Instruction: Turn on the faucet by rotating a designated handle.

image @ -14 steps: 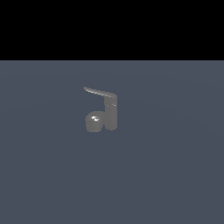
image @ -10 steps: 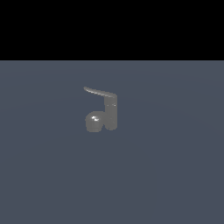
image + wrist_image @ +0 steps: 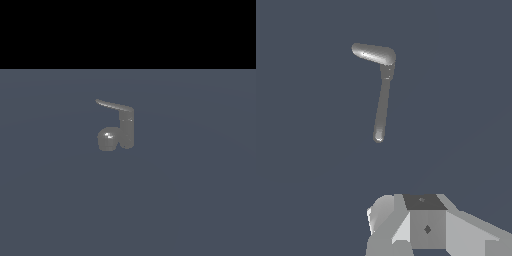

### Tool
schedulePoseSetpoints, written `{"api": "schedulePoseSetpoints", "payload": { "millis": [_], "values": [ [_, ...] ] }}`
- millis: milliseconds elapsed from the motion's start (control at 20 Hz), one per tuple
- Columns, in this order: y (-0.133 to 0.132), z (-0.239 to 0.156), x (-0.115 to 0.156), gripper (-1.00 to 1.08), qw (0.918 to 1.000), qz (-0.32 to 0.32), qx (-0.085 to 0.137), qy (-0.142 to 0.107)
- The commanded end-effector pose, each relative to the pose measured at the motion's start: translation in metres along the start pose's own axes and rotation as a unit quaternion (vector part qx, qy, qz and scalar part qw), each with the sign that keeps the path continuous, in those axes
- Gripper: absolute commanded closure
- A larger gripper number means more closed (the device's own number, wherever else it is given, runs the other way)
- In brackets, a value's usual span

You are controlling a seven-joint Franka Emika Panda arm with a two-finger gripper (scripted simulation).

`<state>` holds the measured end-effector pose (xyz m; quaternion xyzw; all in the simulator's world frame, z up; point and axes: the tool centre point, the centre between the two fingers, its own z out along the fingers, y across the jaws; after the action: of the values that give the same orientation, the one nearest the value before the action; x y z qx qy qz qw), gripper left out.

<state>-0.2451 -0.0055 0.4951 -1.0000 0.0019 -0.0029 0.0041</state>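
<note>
Faucet (image 3: 122, 132) and handle (image 3: 114, 105) sit unchanged from before; claw (image 3: 426, 227) state cannot be told.

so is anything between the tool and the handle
No. In the wrist view only bare grey floor lies between the tool and the handle. The exterior view shows the faucet alone, no tool.

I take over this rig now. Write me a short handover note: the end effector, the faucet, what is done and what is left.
End effector: seen only in the wrist view, partly cropped; open or shut cannot be told. It holds nothing and is apart from the faucet.
Small dull-grey metal faucet: upright on the grey floor; its thin curved grey lever handle points to the exterior view's left.
Done: no contact yet.
Left: reach the handle and rotate it.
</note>
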Motion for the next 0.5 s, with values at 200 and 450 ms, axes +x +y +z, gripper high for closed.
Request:
{"api": "schedulePoseSetpoints", "payload": {
  "millis": [200, 450],
  "values": [
    [-0.001, 0.001, 0.005, 1.08, 0.9999, 0.009, 0.005, -0.001],
    [-0.004, 0.005, 0.019, 1.08, 0.9994, 0.032, 0.016, -0.003]
  ]
}}
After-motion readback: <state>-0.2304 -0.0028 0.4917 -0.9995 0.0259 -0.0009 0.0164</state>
